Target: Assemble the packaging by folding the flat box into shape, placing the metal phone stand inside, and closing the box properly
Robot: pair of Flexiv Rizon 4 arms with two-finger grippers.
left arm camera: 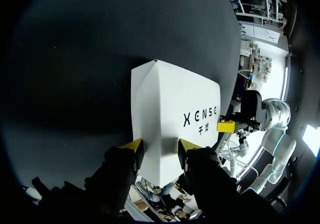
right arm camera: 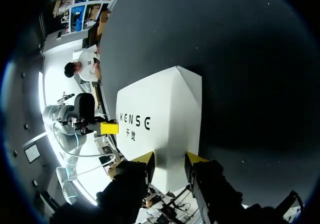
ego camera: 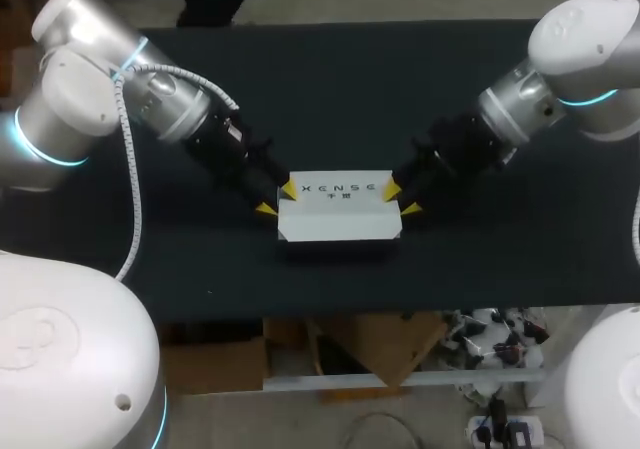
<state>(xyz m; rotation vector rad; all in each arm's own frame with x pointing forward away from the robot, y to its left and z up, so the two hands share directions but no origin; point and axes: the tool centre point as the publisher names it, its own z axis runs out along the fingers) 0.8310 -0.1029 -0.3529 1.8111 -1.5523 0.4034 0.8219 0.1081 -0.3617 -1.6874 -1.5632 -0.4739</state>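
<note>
While the white box (ego camera: 340, 214) lies flat near the middle of the dark desk (ego camera: 330, 79), both claws hold it by its short ends. The left claw (ego camera: 277, 198) comes in from the left rear and pinches the box's left end, with white card filling the gap between its yellow tips. The right claw (ego camera: 400, 197) mirrors this at the right end and pinches that end the same way.

The box's long sides run parallel to the desk's near edge, and its printed panel faces up. A crease runs across each short end and divides the upper panel from a sloping end panel. Dark desk surface shows on every side of the box, with a wider band behind it than toward the near edge.

Each claw covers the end of the box that it holds. The box's near face lies in shadow, and its interior cannot be seen.
</note>
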